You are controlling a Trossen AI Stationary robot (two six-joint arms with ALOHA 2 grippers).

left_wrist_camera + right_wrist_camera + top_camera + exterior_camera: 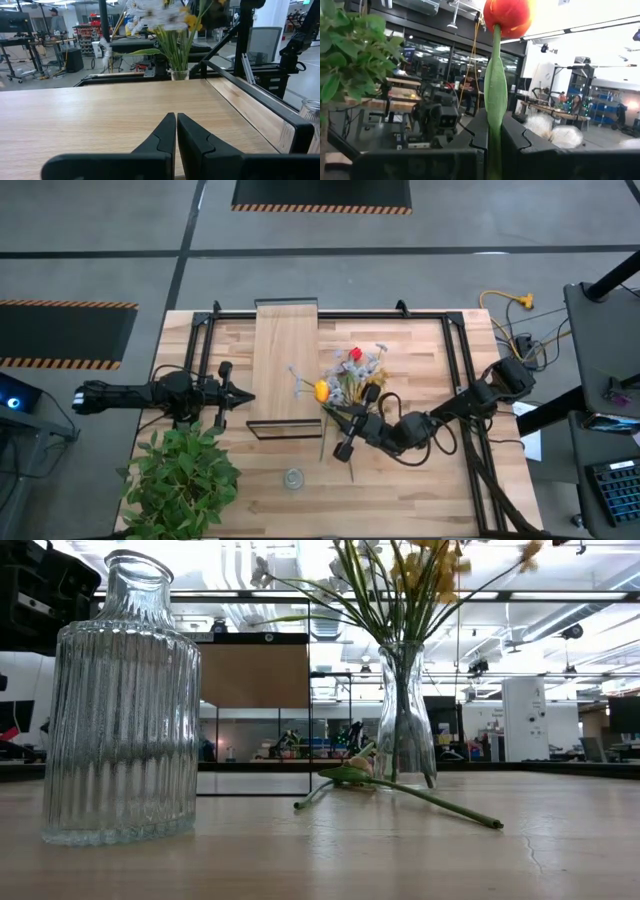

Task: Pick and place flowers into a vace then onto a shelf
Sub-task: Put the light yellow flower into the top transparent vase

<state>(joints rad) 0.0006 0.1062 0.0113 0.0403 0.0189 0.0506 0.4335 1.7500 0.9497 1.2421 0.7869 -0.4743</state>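
right gripper (492,135): clamped tight on the green stem of a red tulip (507,16), bloom sticking straight up past the fingers; sits near table centre in the top-down view, just at 5 o'clock from the bouquet
left gripper (176,131): fingers pressed together, nothing between them; hovering over the table's 9 o'clock side, tip right at the shelf's edge
flowers (352,372): most bunched up in the slim glass vase (403,720), roughly mid-table, just at 3 o'clock of the shelf; yellow, white and red heads showing from above
stray flowers (400,790): two more lying flat on the tabletop, at the foot of the slim vase
shelf (285,360): light wood board on a black frame, running from 12 o'clock toward the middle
ribbed bottle (122,705): empty, standing toward 6 o'clock
leafy plant (182,472): down at 7 o'clock
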